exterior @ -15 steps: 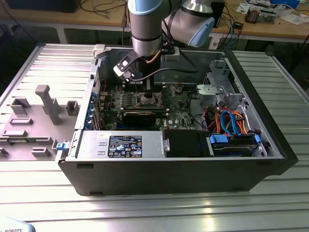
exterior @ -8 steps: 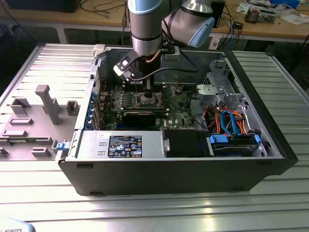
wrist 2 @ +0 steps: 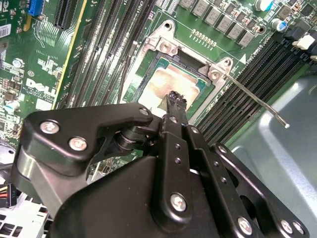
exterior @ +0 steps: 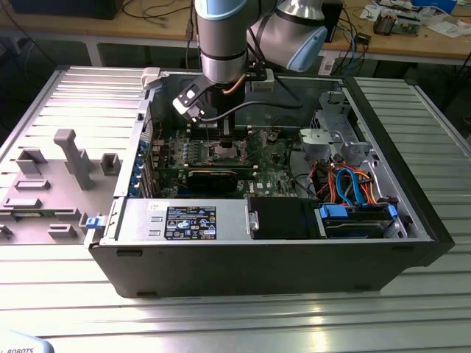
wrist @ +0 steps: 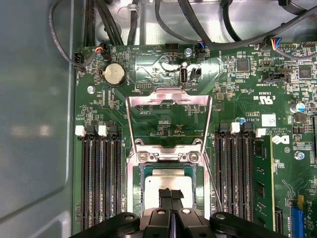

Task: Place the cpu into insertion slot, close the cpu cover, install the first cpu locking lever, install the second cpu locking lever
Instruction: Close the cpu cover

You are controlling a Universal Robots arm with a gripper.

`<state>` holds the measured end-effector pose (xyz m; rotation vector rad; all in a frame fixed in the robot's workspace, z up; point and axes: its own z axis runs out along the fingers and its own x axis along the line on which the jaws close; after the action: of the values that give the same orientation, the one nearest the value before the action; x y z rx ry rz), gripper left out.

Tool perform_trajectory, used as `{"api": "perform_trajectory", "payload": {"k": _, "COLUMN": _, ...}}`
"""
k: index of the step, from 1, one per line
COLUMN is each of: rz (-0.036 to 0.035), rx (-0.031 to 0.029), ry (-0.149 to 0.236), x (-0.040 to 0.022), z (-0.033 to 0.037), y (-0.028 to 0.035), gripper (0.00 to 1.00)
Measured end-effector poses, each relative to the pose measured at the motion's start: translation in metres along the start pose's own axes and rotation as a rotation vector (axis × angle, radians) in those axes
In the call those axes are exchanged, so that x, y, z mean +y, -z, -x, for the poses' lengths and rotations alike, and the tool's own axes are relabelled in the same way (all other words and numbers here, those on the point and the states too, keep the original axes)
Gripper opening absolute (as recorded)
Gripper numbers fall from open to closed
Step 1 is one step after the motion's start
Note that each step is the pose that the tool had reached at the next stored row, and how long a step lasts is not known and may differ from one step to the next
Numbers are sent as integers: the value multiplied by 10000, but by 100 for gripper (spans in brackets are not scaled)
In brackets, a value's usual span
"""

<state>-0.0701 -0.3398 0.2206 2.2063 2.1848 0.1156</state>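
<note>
cpu (wrist: 151,191) seated in insertion slot (wrist: 132,183) | cpu cover (wrist: 168,100) flipped open | jaws together, tips over cpu's edge

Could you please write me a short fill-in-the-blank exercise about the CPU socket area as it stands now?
1. The cpu lies ___ the insertion slot.
2. The cpu cover is swung ___.
3. The gripper is poised directly over the ___.
Missing words: inside; open; cpu.
</note>
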Motion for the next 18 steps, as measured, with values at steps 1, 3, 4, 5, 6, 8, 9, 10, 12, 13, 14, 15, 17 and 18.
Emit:
{"api": "perform_trajectory", "payload": {"k": 1, "rz": 0, "rx": -1, "ry": 0, "x": 0, "z": 0, "y": 1, "gripper": 11}}
{"api": "perform_trajectory", "payload": {"k": 3, "rz": -1, "rx": -3, "ry": 1, "x": 3, "z": 0, "y": 8, "gripper": 11}}
{"api": "perform_trajectory", "payload": {"k": 4, "rz": -2, "rx": -4, "ry": 0, "x": 4, "z": 0, "y": 8, "gripper": 11}}
{"api": "perform_trajectory", "payload": {"k": 5, "rz": -1, "rx": -4, "ry": 1, "x": 6, "z": 0, "y": 8, "gripper": 11}}
{"api": "perform_trajectory", "payload": {"k": 6, "rz": -1, "rx": -3, "ry": 1, "x": 7, "z": 0, "y": 8, "gripper": 11}}
{"api": "perform_trajectory", "payload": {"k": 8, "rz": -1, "rx": -3, "ry": 1, "x": 9, "z": 0, "y": 8, "gripper": 11}}
{"api": "perform_trajectory", "payload": {"k": 9, "rz": -1, "rx": -3, "ry": -1, "x": 9, "z": 0, "y": 8, "gripper": 11}}
{"api": "perform_trajectory", "payload": {"k": 10, "rz": -1, "rx": -3, "ry": 0, "x": 10, "z": 0, "y": 7, "gripper": 11}}
{"api": "perform_trajectory", "payload": {"k": 12, "rz": -1, "rx": -3, "ry": 1, "x": 10, "z": 0, "y": 7, "gripper": 11}}
{"api": "perform_trajectory", "payload": {"k": 13, "rz": -1, "rx": -3, "ry": 1, "x": 11, "z": 0, "y": 8, "gripper": 11}}
{"api": "perform_trajectory", "payload": {"k": 14, "rz": -2, "rx": -4, "ry": 1, "x": 12, "z": -1, "y": 14, "gripper": 11}}
{"api": "perform_trajectory", "payload": {"k": 15, "rz": 0, "rx": -3, "ry": 0, "x": 13, "z": -1, "y": 40, "gripper": 11}}
{"api": "perform_trajectory", "payload": {"k": 17, "rz": -1, "rx": -5, "ry": 1, "x": 14, "z": -1, "y": 52, "gripper": 11}}
{"api": "perform_trajectory", "payload": {"k": 18, "rz": 0, "rx": -5, "ry": 1, "x": 14, "z": -1, "y": 53, "gripper": 11}}
